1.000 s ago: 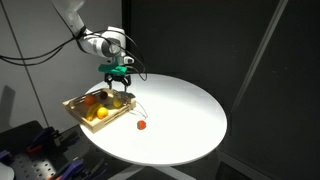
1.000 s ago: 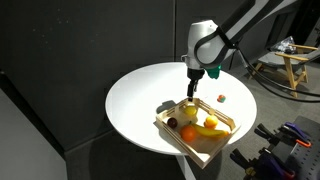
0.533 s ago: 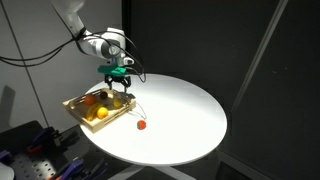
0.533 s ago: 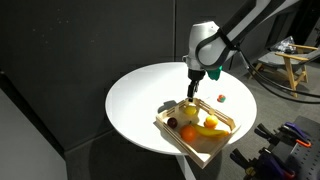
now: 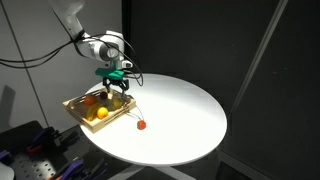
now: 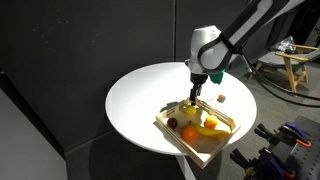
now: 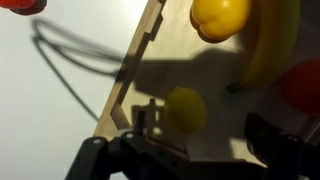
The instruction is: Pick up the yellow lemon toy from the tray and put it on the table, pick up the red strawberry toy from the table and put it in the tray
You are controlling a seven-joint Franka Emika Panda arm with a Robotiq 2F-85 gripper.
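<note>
The small pale yellow lemon toy (image 7: 186, 108) lies in shadow on the floor of the light wooden tray (image 7: 125, 85), near the tray's side wall. My gripper (image 7: 215, 132) hangs just above it, open, with the lemon toy between the jaws and closer to one finger (image 7: 150, 120); nothing is gripped. In both exterior views the gripper (image 5: 115, 92) (image 6: 193, 96) hovers over the tray (image 5: 112, 121) (image 6: 178, 140) and the lemon toy (image 6: 189, 107). The tiny red strawberry toy (image 5: 141, 125) (image 6: 220, 98) (image 7: 20, 5) rests on the round white table (image 5: 180, 110) (image 6: 140, 100) beside the tray.
Other toys share the tray: an orange round one (image 6: 188, 132) (image 7: 220, 15), a longer deep-yellow one (image 6: 210, 130) (image 7: 270, 45) and a dark purple-brown one (image 6: 172, 124). The tray sits near the table's edge. Black curtains stand behind, and equipment stands beyond the table.
The arm has shifted slightly over the tray, drawing closer to the lemon toy. The jaws have stayed open and no toy has moved.
</note>
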